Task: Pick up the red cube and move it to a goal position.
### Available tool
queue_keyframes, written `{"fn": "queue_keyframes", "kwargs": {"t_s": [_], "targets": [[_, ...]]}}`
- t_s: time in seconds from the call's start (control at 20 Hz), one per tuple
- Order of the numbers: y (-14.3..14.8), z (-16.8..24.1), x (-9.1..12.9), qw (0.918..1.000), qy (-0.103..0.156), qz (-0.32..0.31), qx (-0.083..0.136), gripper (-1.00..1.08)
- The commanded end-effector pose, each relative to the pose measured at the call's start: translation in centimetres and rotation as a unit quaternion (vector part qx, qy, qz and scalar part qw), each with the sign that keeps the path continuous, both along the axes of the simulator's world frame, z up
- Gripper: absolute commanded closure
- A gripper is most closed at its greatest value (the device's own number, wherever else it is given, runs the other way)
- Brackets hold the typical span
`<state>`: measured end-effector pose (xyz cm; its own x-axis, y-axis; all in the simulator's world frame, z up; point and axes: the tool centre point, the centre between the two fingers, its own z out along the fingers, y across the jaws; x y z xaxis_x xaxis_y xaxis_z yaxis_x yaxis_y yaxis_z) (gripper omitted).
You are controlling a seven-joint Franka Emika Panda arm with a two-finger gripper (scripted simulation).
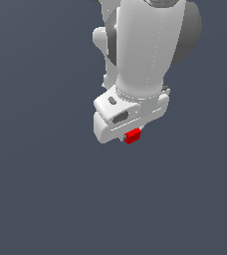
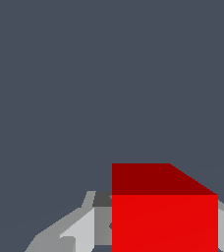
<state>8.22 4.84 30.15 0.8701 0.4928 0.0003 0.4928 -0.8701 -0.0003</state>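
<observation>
hidden: in the exterior view we saw the white gripper body cover most of the fingers; its fingertips were not visible, and the arm was cut off at the frame's 12 o'clock edge.
cut off: in the wrist view we saw the red cube run past the frame edge, with grey finger parts on both sides.
cube place: we saw the red cube poking out beneath the gripper body, at its 6 o'clock in the exterior view.
cube axis: we found no long axis; one darker face and one bright face showed.
gripper state: we judged it pinching the red cube between its fingers.
surroundings: we saw only a plain dark blue-grey background.
</observation>
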Motion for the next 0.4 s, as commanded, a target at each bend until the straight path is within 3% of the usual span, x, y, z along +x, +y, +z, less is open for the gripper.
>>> {"fn": "queue_keyframes", "kwargs": {"t_s": [0.0, 0.35], "targets": [[0.26, 0.59, 0.33, 1.0, 0.0, 0.0, 0.0, 1.08], [0.53, 1.16, 0.67, 1.0, 0.0, 0.0, 0.0, 1.08]]}}
